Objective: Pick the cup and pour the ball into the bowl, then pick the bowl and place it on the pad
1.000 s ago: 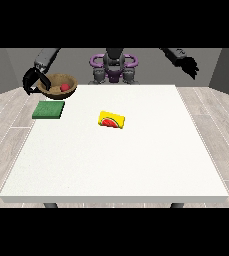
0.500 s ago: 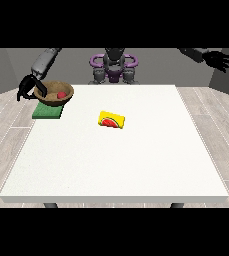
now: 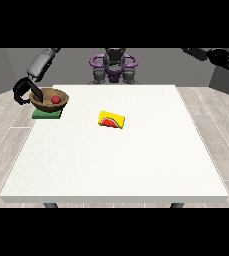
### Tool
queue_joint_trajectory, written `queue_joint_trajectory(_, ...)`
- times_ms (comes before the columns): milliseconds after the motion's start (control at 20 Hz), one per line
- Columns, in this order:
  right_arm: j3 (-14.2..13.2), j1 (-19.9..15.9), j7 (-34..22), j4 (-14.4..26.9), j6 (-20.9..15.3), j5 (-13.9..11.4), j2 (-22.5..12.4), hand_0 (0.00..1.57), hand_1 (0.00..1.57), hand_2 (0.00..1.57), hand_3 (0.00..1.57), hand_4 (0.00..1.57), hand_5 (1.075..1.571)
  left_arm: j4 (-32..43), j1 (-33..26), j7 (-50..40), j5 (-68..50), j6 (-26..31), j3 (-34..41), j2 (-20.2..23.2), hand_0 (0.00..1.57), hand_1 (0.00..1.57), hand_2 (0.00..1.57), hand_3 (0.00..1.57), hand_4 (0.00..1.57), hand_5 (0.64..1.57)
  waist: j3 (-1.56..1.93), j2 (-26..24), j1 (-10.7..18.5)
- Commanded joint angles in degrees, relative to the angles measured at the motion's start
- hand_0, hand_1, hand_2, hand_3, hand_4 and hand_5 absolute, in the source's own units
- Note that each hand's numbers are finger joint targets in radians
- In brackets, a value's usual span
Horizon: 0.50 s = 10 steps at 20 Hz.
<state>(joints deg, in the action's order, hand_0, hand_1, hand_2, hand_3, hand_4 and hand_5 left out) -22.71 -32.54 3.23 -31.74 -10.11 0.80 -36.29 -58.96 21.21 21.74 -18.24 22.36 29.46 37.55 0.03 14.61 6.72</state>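
The hand at the view's left (image 3: 24, 91) is curled round the near-left rim of the brown bowl (image 3: 50, 99), which holds the red ball (image 3: 56, 100) and sits over the green pad (image 3: 47, 114) at the worktop's (image 3: 116, 160) far left corner. Towards the worktop's middle lies a yellow block with a watermelon picture (image 3: 111, 120), well apart from the bowl. The hand at the view's right (image 3: 223, 57) is raised off beyond the worktop's far right corner, fingers spread and holding nothing.
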Motion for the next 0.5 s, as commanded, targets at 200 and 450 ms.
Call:
queue_joint_trajectory(200, 1.1, -1.8, -0.8, 1.2, 2.7, 0.2, 0.4, 0.00, 0.00, 0.14, 0.09, 0.00, 1.370, 2.0, -0.3, 0.5, 0.0, 1.1, -0.1, 0.9, 0.00, 0.00, 0.00, 0.00, 1.16, 1.547, -0.02, -1.6, -1.2)
queue_joint_trajectory(450, 4.3, -4.4, -9.2, 2.0, 6.4, -2.2, -2.3, 0.00, 0.00, 0.00, 0.00, 0.00, 1.356, -8.1, -1.4, -9.3, 3.8, -6.4, -10.9, -11.7, 0.00, 0.00, 0.00, 0.00, 0.90, 1.559, -0.02, -14.1, -2.0)
